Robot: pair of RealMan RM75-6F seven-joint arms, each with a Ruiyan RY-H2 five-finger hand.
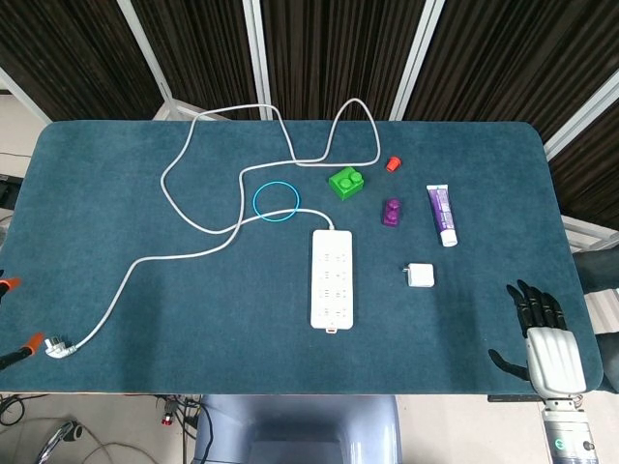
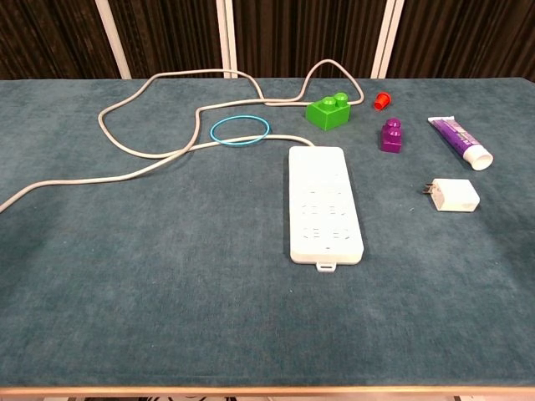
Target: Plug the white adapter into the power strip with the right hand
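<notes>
Adapter unplugged on table

Head view: right hand (image 1: 545, 333) hovers fingers apart, empty, at the table's near right edge, well apart from the white adapter (image 1: 420, 275) beside the power strip (image 1: 332, 278).

Chest view: adapter (image 2: 454, 195) lies right of the strip (image 2: 323, 203), prongs toward it.

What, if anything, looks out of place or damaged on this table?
Nothing looks damaged or spilled. The adapter lies on its side beside the power strip, not yet plugged in; the strip's cord loops loosely across the table. The right hand holds nothing.
</notes>
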